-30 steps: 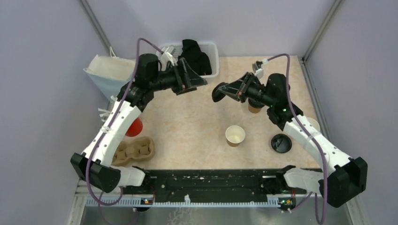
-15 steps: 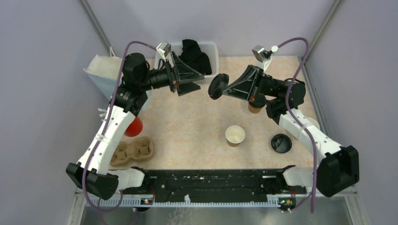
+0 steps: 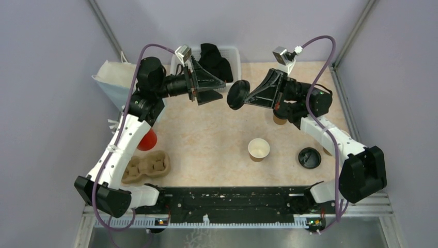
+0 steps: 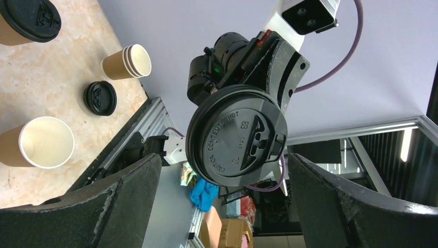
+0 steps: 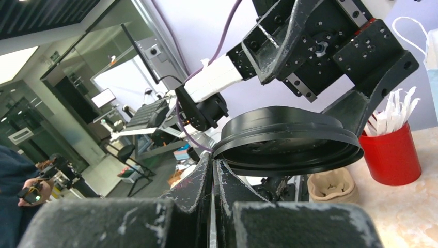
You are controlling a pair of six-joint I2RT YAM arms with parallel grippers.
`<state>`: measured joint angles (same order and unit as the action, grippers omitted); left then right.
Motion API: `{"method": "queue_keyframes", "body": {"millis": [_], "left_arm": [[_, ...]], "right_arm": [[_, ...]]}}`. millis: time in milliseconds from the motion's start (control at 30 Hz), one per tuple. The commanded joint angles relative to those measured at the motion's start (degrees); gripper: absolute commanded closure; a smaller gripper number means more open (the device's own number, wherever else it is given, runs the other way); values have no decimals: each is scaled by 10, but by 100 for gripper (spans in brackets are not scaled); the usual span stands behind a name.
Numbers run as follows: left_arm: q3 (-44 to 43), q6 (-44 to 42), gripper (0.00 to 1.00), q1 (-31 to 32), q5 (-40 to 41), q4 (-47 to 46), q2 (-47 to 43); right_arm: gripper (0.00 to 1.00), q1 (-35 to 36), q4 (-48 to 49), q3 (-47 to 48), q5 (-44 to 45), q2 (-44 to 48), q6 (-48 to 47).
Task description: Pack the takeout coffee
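Note:
My right gripper (image 3: 247, 96) is shut on the rim of a round black lid (image 3: 237, 94) and holds it on edge high above the table. In the right wrist view the closed fingertips (image 5: 213, 161) pinch the lid (image 5: 289, 139) at its left rim. My left gripper (image 3: 213, 87) faces it, wide open. In the left wrist view the lid (image 4: 236, 135) hangs between and beyond the two fingers (image 4: 119, 196), touching neither. A lidded takeout coffee (image 4: 23, 20) stands on the table, half hidden under the right arm (image 3: 280, 120). An open brown cup (image 3: 259, 149) stands mid-table.
A second black lid (image 3: 309, 157) lies at the front right, near a stack of paper cups (image 4: 126, 61). The red cup of straws (image 3: 148, 139) and the cardboard carrier (image 3: 149, 166) sit at the left. At the back are a paper bag (image 3: 119, 80) and a white basket (image 3: 232, 72).
The right arm has risen and carried the lid up. The left gripper has lifted and stayed open.

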<state>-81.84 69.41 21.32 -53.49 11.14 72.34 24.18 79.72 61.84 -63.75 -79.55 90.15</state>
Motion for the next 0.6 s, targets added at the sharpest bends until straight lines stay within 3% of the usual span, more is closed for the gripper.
{"method": "queue_keyframes", "body": {"millis": [0, 567], "left_arm": [[-9, 26, 2, 6, -22, -29, 10], [-17, 18, 9, 7, -25, -22, 19]], "right_arm": [[100, 11, 26, 28, -3, -6, -18], [100, 14, -98, 13, 2, 8, -130]]}}
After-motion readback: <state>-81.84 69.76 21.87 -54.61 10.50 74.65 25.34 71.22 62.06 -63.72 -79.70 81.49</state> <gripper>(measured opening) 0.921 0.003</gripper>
